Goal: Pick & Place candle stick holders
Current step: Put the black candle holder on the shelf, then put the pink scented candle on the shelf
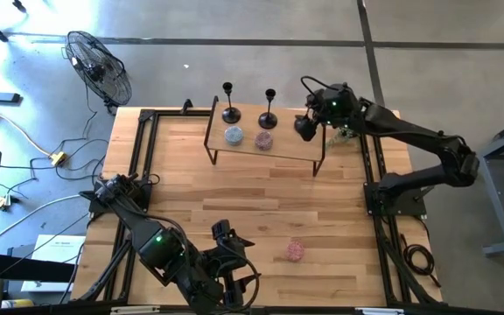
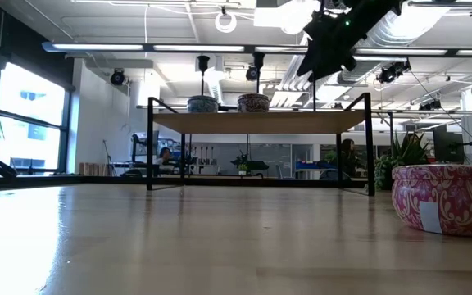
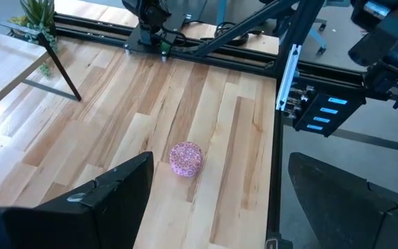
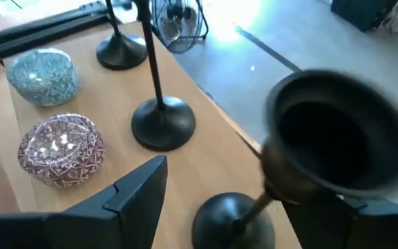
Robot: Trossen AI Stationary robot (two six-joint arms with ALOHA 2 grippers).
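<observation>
At the near edge of the table [image 1: 261,210], the left gripper [image 1: 234,282] is seen waiting, with its two fingers spread wide and nothing held between them. Just beyond it a small pink patterned tin [image 1: 295,252] is placed on the wood; in the low view it is cut off by the picture's edge. Farther back, a raised shelf [image 1: 278,149] on thin black legs is standing, and on it a blue patterned bowl [image 1: 234,135] and a pink patterned bowl [image 1: 263,139] are set side by side. Behind them two candle stick holders [image 1: 230,103] are placed upright on the shelf, the second [image 1: 269,108] near the first. At the shelf's right end, the right gripper [image 1: 306,124] is positioned, and a third holder [image 4: 302,166] is seen tilted and blurred close to the wrist camera, its base [image 4: 230,218] low near the shelf surface. The fingertips are hidden by this holder, so it cannot be told if the stem is clamped or free. On the floor beyond the table's far left corner, a fan [image 1: 100,66] is standing.
</observation>
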